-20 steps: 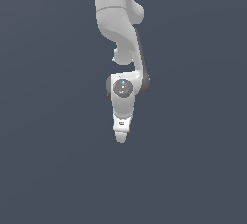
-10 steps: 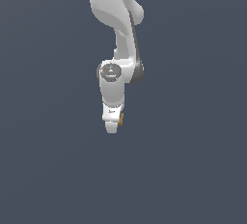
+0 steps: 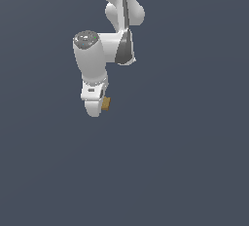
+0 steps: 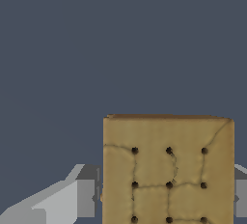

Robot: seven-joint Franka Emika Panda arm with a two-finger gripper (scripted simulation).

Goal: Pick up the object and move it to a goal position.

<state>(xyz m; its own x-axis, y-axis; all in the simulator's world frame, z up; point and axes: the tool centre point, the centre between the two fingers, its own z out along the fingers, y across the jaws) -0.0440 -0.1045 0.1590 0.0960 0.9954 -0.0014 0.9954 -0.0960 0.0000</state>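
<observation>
Flat slate-blue ground (image 3: 194,171) fills every part of both views; we see no seams, edges, walls or shadows on it, so we cannot tell from the exterior view whether it is a floor seen from above or a backdrop. Against it we see the white arm (image 3: 114,10) reaching down from the top of the exterior view, its wrist ending in the gripper (image 3: 97,105). At the tip, on the exterior view's right side of the white finger, we see the object (image 3: 106,103), a small tan-yellow block, touching the finger. In the wrist view we see the block (image 4: 168,170) large and close, its face cracked and marked with rows of small dark dots, with grey fingers (image 4: 77,199) at either side of it. The fingers appear pressed against the block, pinching it between them, though one finger is only partly in view.
</observation>
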